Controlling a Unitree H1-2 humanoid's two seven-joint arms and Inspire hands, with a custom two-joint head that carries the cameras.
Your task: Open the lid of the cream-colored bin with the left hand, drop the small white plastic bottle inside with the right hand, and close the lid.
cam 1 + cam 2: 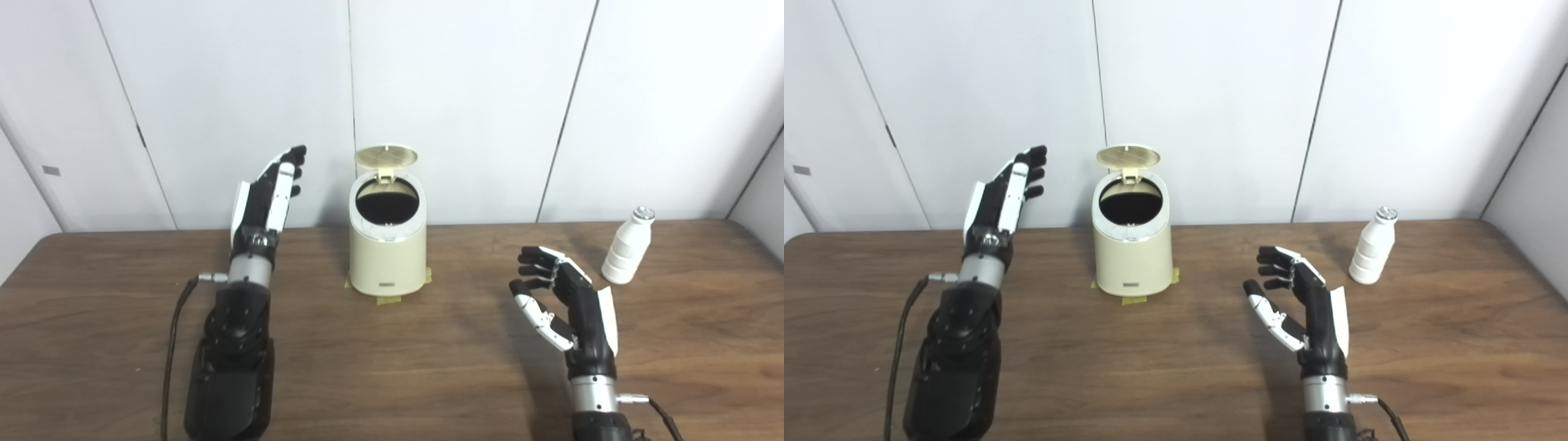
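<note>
The cream-colored bin point(388, 257) stands at the middle back of the table, its round lid point(386, 156) tipped up on the rear hinge and the dark inside showing. My left hand point(269, 196) is raised to the left of the bin, open, fingers stretched upward and apart from the lid. The small white plastic bottle point(628, 246) stands upright at the back right. My right hand point(566, 303) hovers half-curled above the table, in front of and to the left of the bottle, holding nothing.
The wooden table point(392, 367) runs to a white panelled wall point(465, 92) just behind the bin. Yellow tape point(388, 299) marks the bin's foot. A black cable point(174, 331) trails from my left wrist.
</note>
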